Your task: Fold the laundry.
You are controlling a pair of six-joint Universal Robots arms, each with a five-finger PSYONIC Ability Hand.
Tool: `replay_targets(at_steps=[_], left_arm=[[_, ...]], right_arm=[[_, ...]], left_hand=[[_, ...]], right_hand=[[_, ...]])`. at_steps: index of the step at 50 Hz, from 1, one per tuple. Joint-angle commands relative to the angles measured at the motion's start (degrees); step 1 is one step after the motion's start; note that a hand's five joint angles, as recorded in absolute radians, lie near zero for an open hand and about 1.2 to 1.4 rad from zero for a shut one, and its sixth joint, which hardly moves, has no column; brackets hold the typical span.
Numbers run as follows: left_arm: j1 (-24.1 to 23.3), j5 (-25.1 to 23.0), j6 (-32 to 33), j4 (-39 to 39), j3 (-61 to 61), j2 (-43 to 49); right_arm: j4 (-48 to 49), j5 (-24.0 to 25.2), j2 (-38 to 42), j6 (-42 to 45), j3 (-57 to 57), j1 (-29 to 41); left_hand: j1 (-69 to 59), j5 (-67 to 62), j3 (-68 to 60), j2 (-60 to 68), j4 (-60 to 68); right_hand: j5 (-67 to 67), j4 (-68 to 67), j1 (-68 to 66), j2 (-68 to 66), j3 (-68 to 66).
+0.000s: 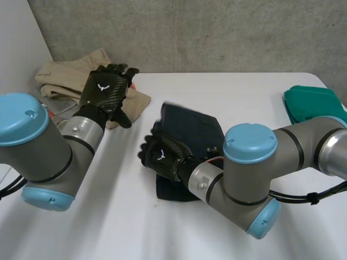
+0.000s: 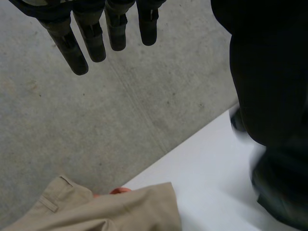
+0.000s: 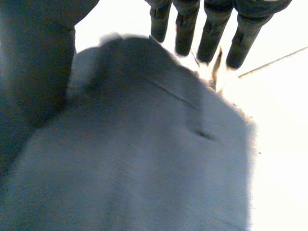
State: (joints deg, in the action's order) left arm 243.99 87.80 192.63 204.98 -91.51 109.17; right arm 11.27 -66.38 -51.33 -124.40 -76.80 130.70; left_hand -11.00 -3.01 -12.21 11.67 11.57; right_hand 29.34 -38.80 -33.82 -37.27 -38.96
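Centrally placed on the white table (image 1: pixel 249 92): one dark navy garment (image 1: pixel 191 129), folded to a rough rectangle. Its long axis runs roughly from 12 to 6 o'clock, with the far short edge toward 12. The fabric is matte and tightly woven. In the right wrist view the garment (image 3: pixel 144 163) shows a straight stitched seam across its surface and a rounded corner near the fingertips.

Right robot hand (image 1: pixel 162 154): black, with a carbon-weave back. It sits at the garment's 9 o'clock edge, palm over the cloth. Its fingers (image 3: pixel 211 33) are straight and slightly apart, reaching past the fabric's edge, with the thumb alongside. Nothing is pinched. Whether the palm presses the cloth cannot be told.

Left robot hand (image 1: pixel 105 89): the same black build, at 10 o'clock from the garment and well apart from it. Its fingers (image 2: pixel 96 36) are extended and loosely spread, holding nothing. It hangs above the tan item below.

Tan trousers (image 1: pixel 70 76): a khaki cotton-like twill, loosely heaped and rumpled at the table's 10 o'clock corner. A hemmed edge and a belt-loop band (image 2: pixel 53 199) show in the left wrist view.

Green cloth (image 1: pixel 314 105): a teal, soft-looking folded stack at the table's 3 o'clock edge, well apart from the navy garment.

Backdrop: a grey concrete wall (image 1: pixel 217 32), rough and speckled.
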Motion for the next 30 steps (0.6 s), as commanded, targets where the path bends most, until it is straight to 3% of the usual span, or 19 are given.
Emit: replay_targets(at_steps=[1, 2, 6, 10, 16, 20, 24, 30], left_arm=[[-0.45, 0.27, 0.11, -0.46, 4.4, -0.27], [-0.71, 0.27, 0.11, -0.55, 5.11, -0.1], [-4.66, 0.36, 0.11, -0.81, 9.32, 1.75], [-9.32, 0.62, 0.11, -2.3, 14.86, 5.87], [-14.06, 2.72, 0.11, -11.33, 25.92, 15.17], [-15.12, 6.84, 0.11, -18.28, 32.42, 21.24], [-16.0, 11.25, 0.2, -22.34, 34.91, 25.21], [-16.36, 12.66, 0.29, -26.21, 34.3, 28.81]], right_arm=[[-0.55, -0.85, -7.98, -23.04, -1.07, -5.45], [-0.46, -0.94, -11.04, -31.26, -2.64, -6.93], [-0.89, -1.03, -15.54, -48.68, -4.06, -12.11], [-3.52, -1.03, -17.3, -56.2, -3.71, -18.35], [-12.57, -1.03, -15.12, -56.04, 2.61, -21.89], [-19.08, -0.94, -7.83, -54.37, 9.11, -21.8], [-24.18, -1.03, -2.55, -51.3, 14.39, -21.63], [-27.26, -1.55, 3.52, -47.87, 17.21, -21.1]], left_hand=[[1.0, 3.01, 2.21, -1.67, -1.57], [1.0, 3.01, 2.21, -1.67, -1.57], [1.0, 3.01, 2.21, -1.67, -1.57], [1.0, 3.01, 2.21, -1.67, -1.57], [0.79, 2.79, 2.0, -1.46, -1.36], [0.62, 2.62, 1.83, -1.29, -1.19], [0.62, 2.62, 1.83, -1.29, -1.19], [0.62, 2.62, 1.83, -1.29, -1.19]], right_hand=[[-29.34, 28.8, 23.82, 27.27, 28.96], [-29.34, 28.8, 23.82, 27.27, 28.96], [-29.34, 28.8, 23.82, 27.27, 28.96], [-29.34, 28.8, 23.82, 27.27, 28.96], [-29.34, 28.8, 23.82, 27.27, 28.96], [-29.34, 28.8, 23.82, 27.27, 28.96], [-29.34, 28.8, 23.82, 27.27, 28.96], [-29.34, 28.8, 23.82, 27.27, 28.96]])
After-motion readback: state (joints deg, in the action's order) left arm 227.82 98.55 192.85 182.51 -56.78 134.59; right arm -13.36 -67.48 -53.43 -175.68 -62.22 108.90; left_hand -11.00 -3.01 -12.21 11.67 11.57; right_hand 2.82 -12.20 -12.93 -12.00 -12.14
